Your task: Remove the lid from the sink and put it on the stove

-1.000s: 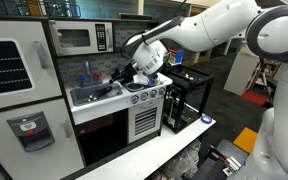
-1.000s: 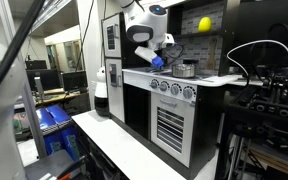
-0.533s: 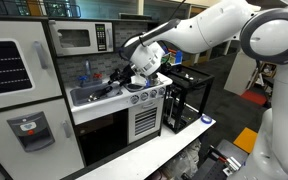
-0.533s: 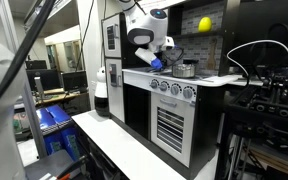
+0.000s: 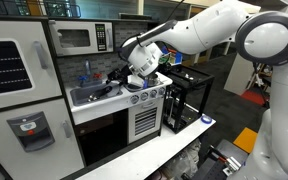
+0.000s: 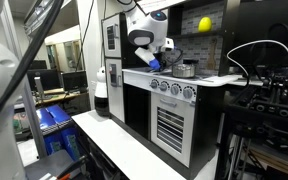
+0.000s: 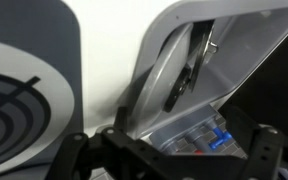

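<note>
In the wrist view, to the left of the claw point(image 7: 169, 160): a dark-ringed burner of the stove point(image 7: 6, 112), flat in the white surface point(image 7: 104, 50). Straight ahead of the claw, past a strip of that white: the grey sink point(image 7: 249, 55), with the lid point(image 7: 179, 75) inside, tipped up on edge and leaning at the basin wall on the stove side. No contact with it; fingers point(image 7: 74, 155) spread wide apart, nothing between them. Ahead and slightly right, beyond the basin's rim: small blue bits point(image 7: 212, 137), too blurred to name.

In an exterior view, hanging low over the line where sink meets stove, tips slanting down and left, toward the sink. Up and right from there, wrist bent, white forearm rising to the high elbow of the arm point(image 5: 214, 25), which enters from the upper right. In an exterior view, right of the claw and farther back on the stove: a shiny silver pot point(image 6: 184, 70).
</note>
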